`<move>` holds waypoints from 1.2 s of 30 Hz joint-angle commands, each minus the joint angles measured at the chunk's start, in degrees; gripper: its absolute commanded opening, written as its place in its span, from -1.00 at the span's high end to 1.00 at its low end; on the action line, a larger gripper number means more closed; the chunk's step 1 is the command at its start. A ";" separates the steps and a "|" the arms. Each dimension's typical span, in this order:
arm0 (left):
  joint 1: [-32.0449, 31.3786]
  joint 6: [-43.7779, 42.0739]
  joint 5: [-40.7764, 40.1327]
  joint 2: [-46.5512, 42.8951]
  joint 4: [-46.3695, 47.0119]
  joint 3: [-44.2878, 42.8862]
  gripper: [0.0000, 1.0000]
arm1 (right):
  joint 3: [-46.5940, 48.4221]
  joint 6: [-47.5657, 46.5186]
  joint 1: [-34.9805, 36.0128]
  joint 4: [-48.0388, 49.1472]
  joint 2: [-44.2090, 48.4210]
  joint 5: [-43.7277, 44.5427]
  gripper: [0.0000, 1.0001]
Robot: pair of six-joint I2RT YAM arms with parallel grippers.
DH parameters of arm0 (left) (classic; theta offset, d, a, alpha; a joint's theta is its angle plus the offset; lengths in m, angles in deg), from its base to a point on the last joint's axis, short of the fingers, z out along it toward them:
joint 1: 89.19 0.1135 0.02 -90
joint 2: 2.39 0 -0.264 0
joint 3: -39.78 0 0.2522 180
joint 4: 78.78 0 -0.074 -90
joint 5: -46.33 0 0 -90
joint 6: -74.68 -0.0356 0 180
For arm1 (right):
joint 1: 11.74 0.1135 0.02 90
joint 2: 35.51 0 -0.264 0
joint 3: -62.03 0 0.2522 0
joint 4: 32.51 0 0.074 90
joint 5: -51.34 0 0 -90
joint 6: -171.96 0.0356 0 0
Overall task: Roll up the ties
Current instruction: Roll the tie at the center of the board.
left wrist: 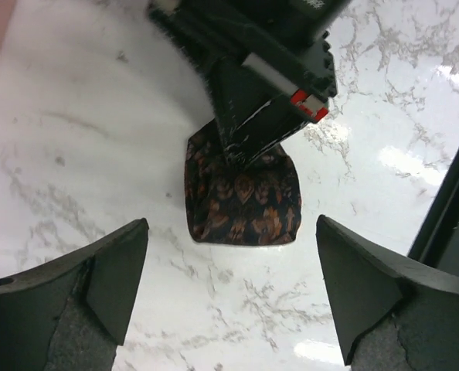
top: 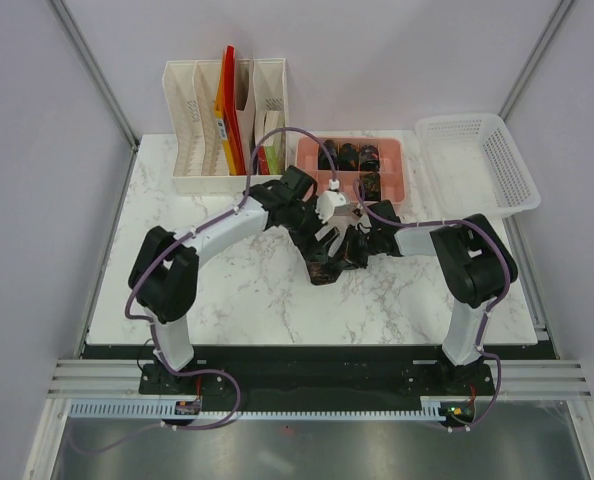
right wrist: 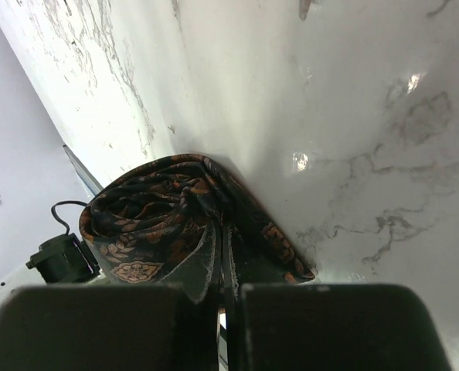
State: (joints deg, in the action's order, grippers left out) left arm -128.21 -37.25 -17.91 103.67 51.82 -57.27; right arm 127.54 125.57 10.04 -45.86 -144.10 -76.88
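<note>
A rolled tie (top: 327,265) (left wrist: 243,197) (right wrist: 156,212), dark with a reddish-orange pattern, lies on the marble table (top: 227,300) near its middle. My right gripper (right wrist: 227,270) (top: 361,243) (left wrist: 264,116) is shut on the roll's folds, its thin fingers pinched into the fabric from above. My left gripper (left wrist: 229,290) (top: 329,236) hovers just short of the roll with its jaws wide apart and only bare marble between them. It touches nothing. Several more rolled ties (top: 349,155) sit in a pink tray (top: 398,170) behind.
A white file organiser (top: 227,130) with folders stands at the back left. A white mesh basket (top: 477,160) is at the back right. The table's front edge (top: 307,345) runs just ahead of the arm bases.
</note>
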 commanded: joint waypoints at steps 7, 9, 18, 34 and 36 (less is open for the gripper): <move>5.80 35.80 1.49 -12.80 2.94 7.60 -0.99 | -2.17 -1.87 0.28 -5.50 -1.88 11.23 1.00; 5.80 43.79 0.00 -13.25 2.68 9.45 -0.99 | -2.61 -1.26 0.63 -4.63 -1.88 11.15 1.00; 7.03 53.30 -7.83 -16.15 7.16 16.92 -0.86 | -1.30 -1.43 1.51 -4.62 -3.20 10.88 1.00; 7.30 30.73 3.14 -15.53 11.64 18.16 -0.99 | -0.95 -0.37 3.44 -3.92 -4.43 10.97 1.00; 7.30 22.06 8.48 -17.20 12.52 19.47 -0.99 | -0.68 -0.72 3.62 -4.01 -4.69 10.45 1.00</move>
State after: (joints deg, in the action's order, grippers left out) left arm -120.78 6.83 -20.31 90.40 59.76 -38.54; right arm 127.60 128.72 12.55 -42.96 -144.87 -75.74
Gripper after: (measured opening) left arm 0.989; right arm 0.007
